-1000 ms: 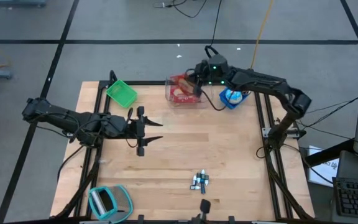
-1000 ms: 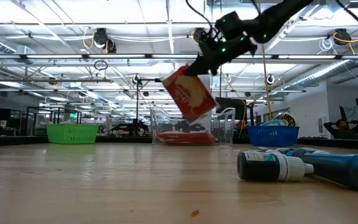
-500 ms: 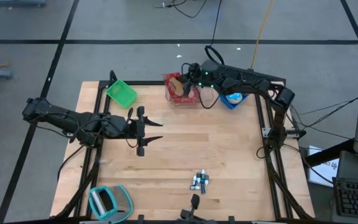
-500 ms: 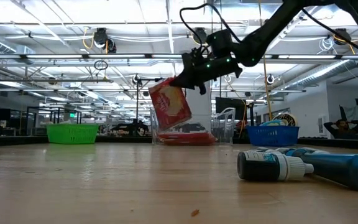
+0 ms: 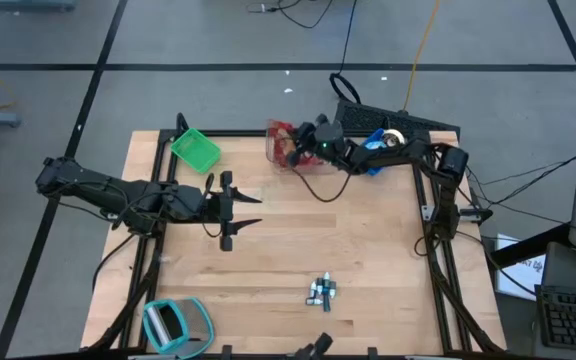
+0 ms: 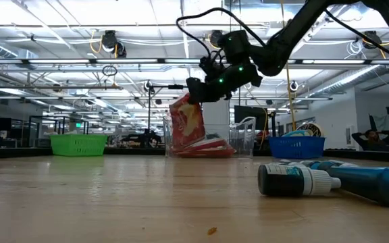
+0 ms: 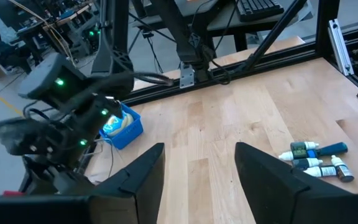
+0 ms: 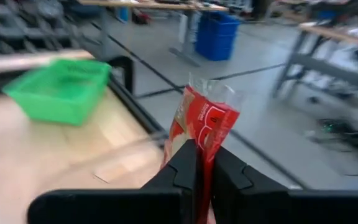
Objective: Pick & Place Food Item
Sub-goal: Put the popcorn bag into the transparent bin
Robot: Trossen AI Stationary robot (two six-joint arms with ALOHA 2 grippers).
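Observation:
A red snack bag (image 6: 187, 127) hangs from my right gripper (image 6: 193, 93), which is shut on it above the left end of a clear plastic bin (image 6: 243, 138) at the table's far edge. In the high view the bag (image 5: 282, 143) shows red inside the bin (image 5: 276, 163), just beyond my right gripper (image 5: 301, 147). More red packets lie on the bin's floor. My left gripper (image 5: 240, 207) stands open over the table's left middle, holding nothing; its fingers frame bare wood in its wrist view. My right gripper pinches the bag between its two fingers (image 8: 185, 168), on one flat end of it (image 8: 199, 144). The fingers come nearly level from the table's right side. The bag hangs below them, a little tilted, its lower end (image 6: 184, 148) within the bin's outline; whether it touches the bottom I cannot tell.
A green basket (image 5: 196, 150) sits at the far left and a blue basket (image 5: 373, 158) right of the bin. Small bottles (image 5: 320, 292) lie near the front edge, a teal object (image 5: 175, 325) at the near left corner. Bare wood fills the middle.
My right gripper has gone down and toward the table's left edge, over the clear bin, and has tipped to nearly level. The bag has come down with it, from mostly above the bin's rim to hanging with its lower end inside the bin.

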